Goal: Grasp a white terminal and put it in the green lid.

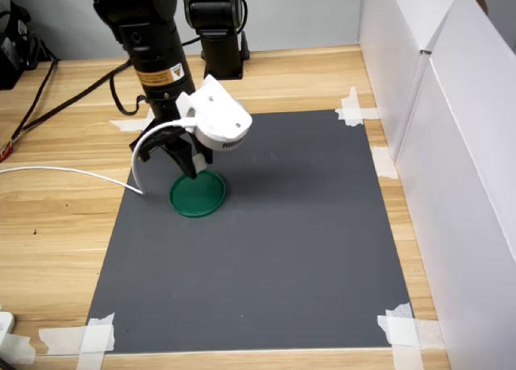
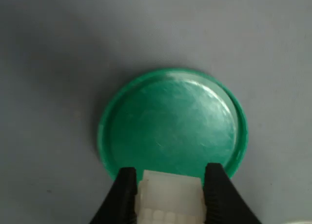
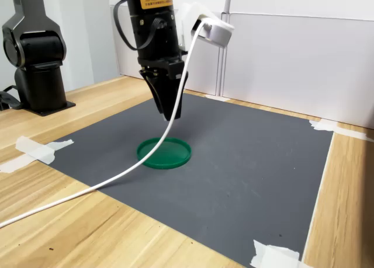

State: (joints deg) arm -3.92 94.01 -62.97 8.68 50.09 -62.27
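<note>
Wrist view: hand (image 2: 170,197) clamps the white terminal (image 2: 170,194) over the green lid (image 2: 170,121) rim. Both exterior views hide the terminal; lid (image 1: 197,194) sits centre-left on the mat (image 1: 306,241).

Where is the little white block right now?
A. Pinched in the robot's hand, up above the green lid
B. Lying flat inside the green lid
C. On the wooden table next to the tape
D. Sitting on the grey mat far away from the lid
A. In the wrist view the white terminal sits squeezed between the two black fingers of the hand, with the green lid empty just below; in the second exterior view the hand hangs above the lid, not touching it.
</note>
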